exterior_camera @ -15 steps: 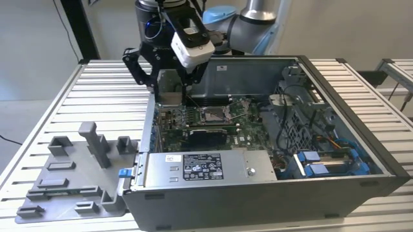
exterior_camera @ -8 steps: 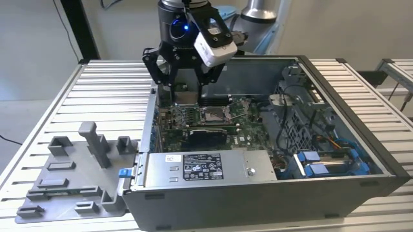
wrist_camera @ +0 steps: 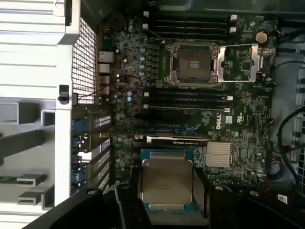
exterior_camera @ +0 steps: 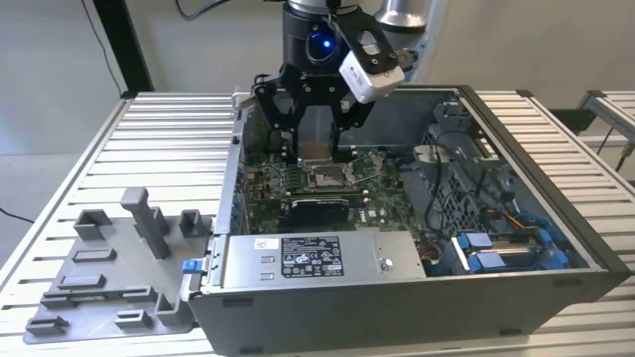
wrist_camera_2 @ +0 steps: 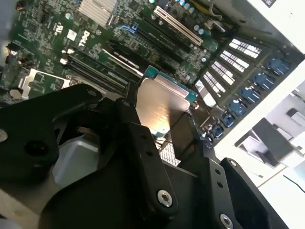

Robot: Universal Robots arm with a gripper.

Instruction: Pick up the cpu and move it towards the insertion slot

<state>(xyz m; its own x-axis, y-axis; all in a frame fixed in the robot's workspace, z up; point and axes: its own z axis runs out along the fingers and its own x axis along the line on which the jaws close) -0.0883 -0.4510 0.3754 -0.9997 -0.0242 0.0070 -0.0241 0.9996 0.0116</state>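
Claw clasping one cpu, one insertion slot near

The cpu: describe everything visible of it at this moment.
The cpu is a small, thin square plate with a pale silver metal face on a teal-edged board. The two black fingers of the pincer grip it by opposite edges. It hangs above the green circuit board inside the open grey computer case, apart from the metal-framed square insertion slot, whose frame looks open.
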